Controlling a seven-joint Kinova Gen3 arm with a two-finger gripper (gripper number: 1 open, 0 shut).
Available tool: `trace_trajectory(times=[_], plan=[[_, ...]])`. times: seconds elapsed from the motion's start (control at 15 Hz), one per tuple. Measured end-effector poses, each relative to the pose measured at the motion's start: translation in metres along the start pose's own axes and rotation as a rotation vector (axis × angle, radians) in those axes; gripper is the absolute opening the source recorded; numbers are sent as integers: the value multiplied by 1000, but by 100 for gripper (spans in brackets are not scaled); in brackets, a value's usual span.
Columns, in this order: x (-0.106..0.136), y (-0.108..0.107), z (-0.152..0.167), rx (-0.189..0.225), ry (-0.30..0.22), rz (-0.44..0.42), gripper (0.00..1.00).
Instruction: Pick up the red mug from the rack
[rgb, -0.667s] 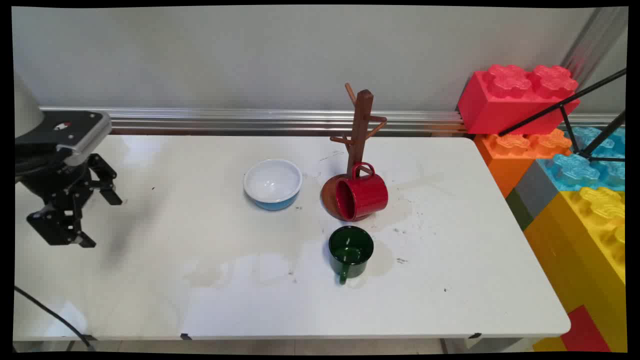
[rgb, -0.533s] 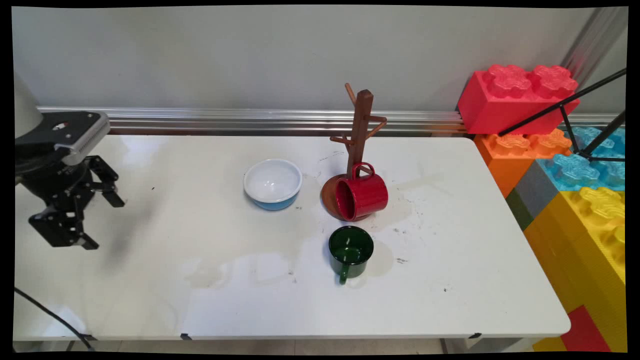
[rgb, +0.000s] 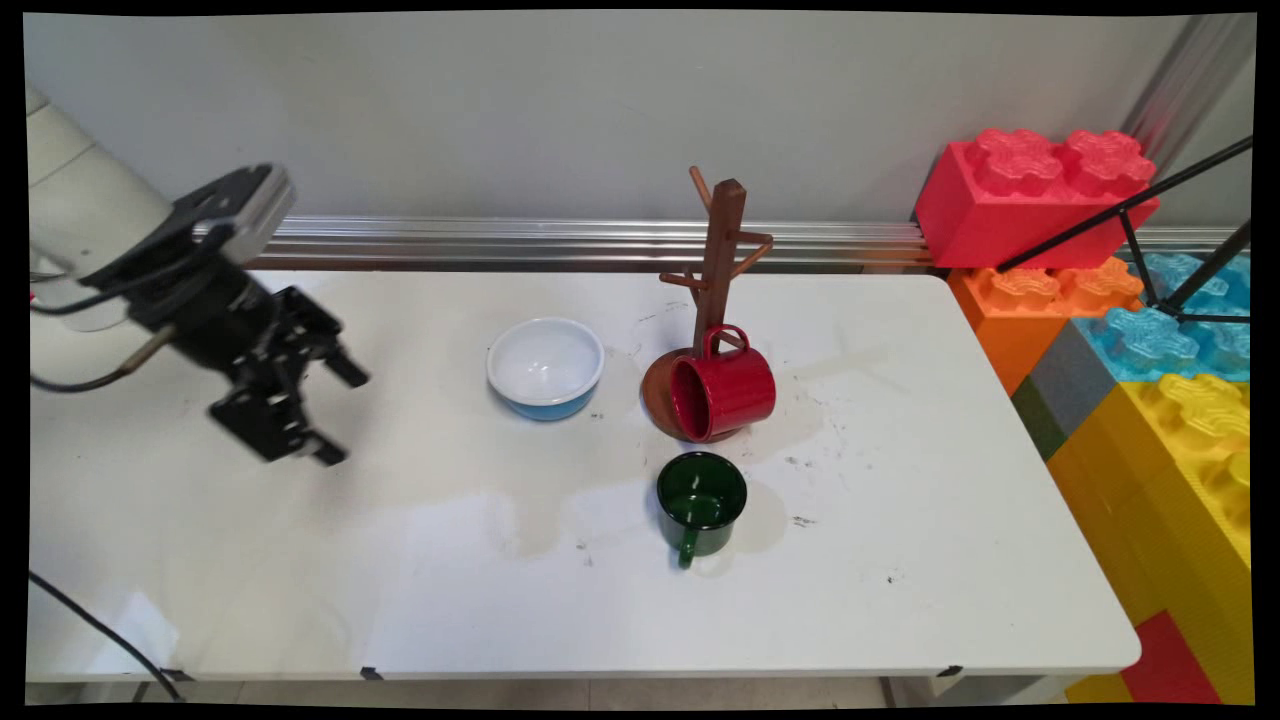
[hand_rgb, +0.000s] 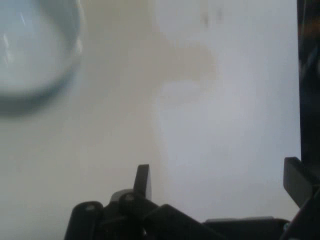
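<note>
My gripper (rgb: 340, 415) hangs open and empty above the left part of the white table (rgb: 450, 590), tilted toward the right. Nearest to it is a white bowl with a blue outside (rgb: 545, 367), a short way to its right; the hand view catches that bowl (hand_rgb: 35, 50) blurred at its upper left, beyond the gripper (hand_rgb: 220, 182). Further right, a red mug (rgb: 722, 391) lies on its side against the base of a brown wooden mug tree (rgb: 720, 260). A dark green mug (rgb: 701, 506) stands upright in front of them, handle toward the near edge.
Big toy bricks in red (rgb: 1035, 195), orange, blue and yellow are stacked off the table's right end. A metal rail (rgb: 560, 243) runs along the wall behind the table. A black cable (rgb: 100, 630) hangs at the near left corner.
The gripper has swung to the right and slightly up, away from the left edge toward the bowl, and now tilts more to the right. The bowl, mugs and tree stay put.
</note>
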Motion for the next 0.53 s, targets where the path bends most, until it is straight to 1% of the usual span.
trace_trajectory(times=[0.13,0.2,0.53], plan=[[11,-4,3,7,91,-36,100],[14,-6,5,7,127,-50,100],[22,-15,15,2,253,-102,100]])
